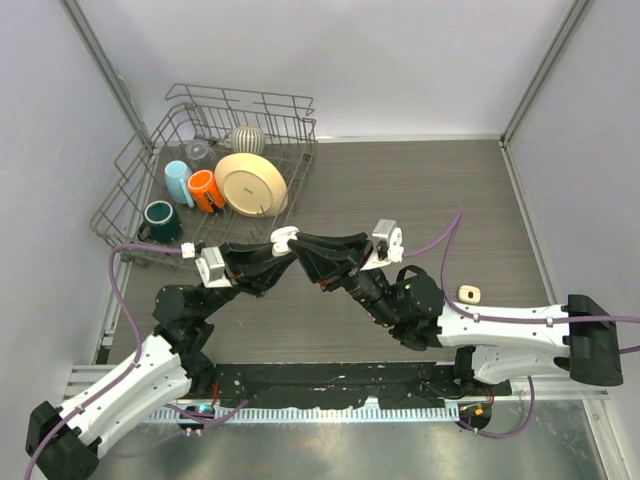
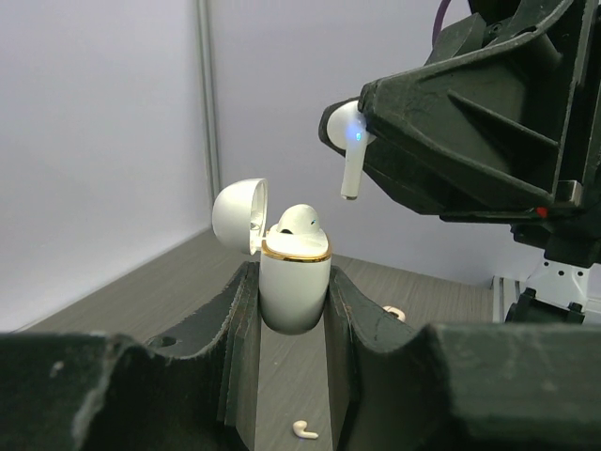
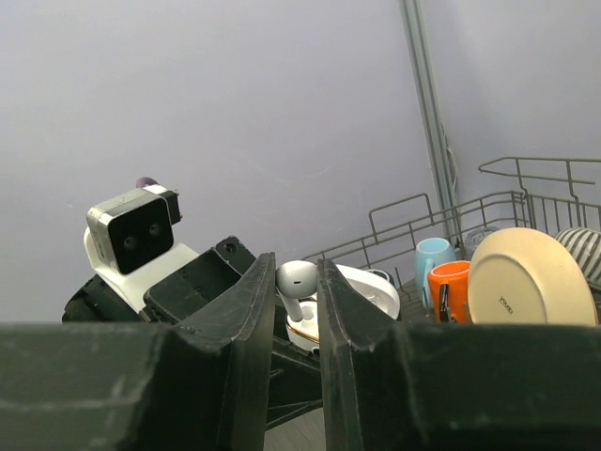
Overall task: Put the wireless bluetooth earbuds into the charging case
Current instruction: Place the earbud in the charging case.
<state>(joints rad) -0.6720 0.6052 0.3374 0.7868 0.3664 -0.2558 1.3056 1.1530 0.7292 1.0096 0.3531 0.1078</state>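
The left end effector (image 2: 293, 282) pinches the open case (image 2: 294, 303) at centre of the left wrist frame, with a seated earbud (image 2: 300, 218) inside. The right end effector (image 3: 296, 268) pinches a second earbud (image 2: 351, 155) up and right of the case, apart from it. A third earbud (image 2: 303, 430) lies on the bench (image 2: 169, 301), bottom centre.

This looks like a robotics lab test cell rather than a home. Two robot arms, the left arm (image 1: 140, 370) and the right arm (image 1: 500, 330), are bolted to a black rail (image 1: 330, 380) at the near edge of a wood-grain table (image 1: 420, 190). Purple cables (image 1: 445, 240) trail from them. Plain grey walls (image 1: 400, 60) held by bare metal posts (image 1: 542, 70) box the table in, and the only household items, a wire dish rack (image 1: 240, 93) with cups (image 1: 205, 190) and a plate (image 1: 252, 183), sit there like props.
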